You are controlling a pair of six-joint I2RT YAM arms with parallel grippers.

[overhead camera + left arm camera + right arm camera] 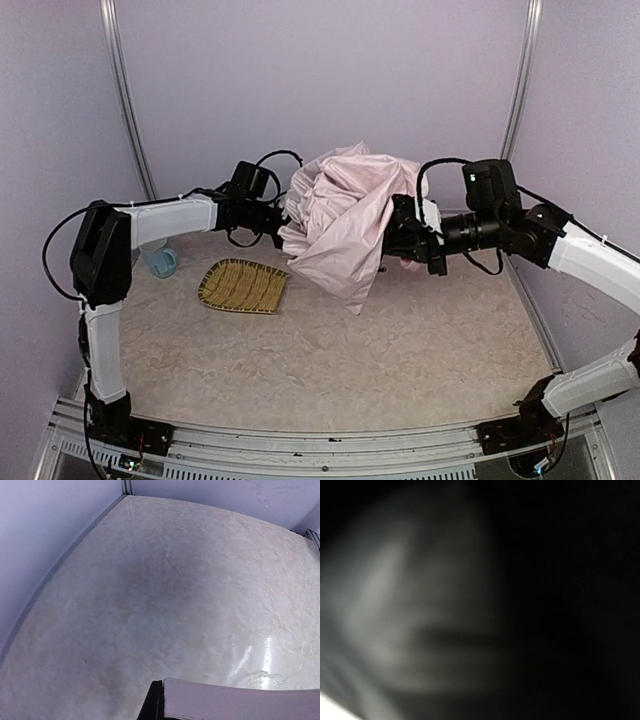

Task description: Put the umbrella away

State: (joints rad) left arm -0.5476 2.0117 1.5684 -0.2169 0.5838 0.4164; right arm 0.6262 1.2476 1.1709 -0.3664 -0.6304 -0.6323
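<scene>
The umbrella (345, 225) is up in the air over the back middle of the table (400, 350), hanging between the two arms. It is loosely gathered, not neatly folded. The pale pink cloth bunches high at the top and falls in a long pointed fold whose tip hangs above the table, to the right of the tray. The black right hand shows on its right side.

The left hand (283, 215) meets the umbrella at its left edge, its tip tucked into the cloth. It is pressed together, and it seems to be pinching the umbrella there, though the folds hide the exact spot. In the left wrist view a pale pink band crosses the bottom of the picture, with bare table (175, 605) beyond it. A black fingertip shows at the band's left end.

The right hand (403, 235) reaches in from the other side and is half buried in the pink cloth. It too is pressed together and appears to grip the umbrella, though which part cannot be told. The right wrist view is dark and blurred and shows nothing clearly.

A woven yellow tray (243, 286) lies flat on the table below the left hand, apart from the umbrella. A pale blue cup (160, 260) stands further left, partly behind the left arm.
</scene>
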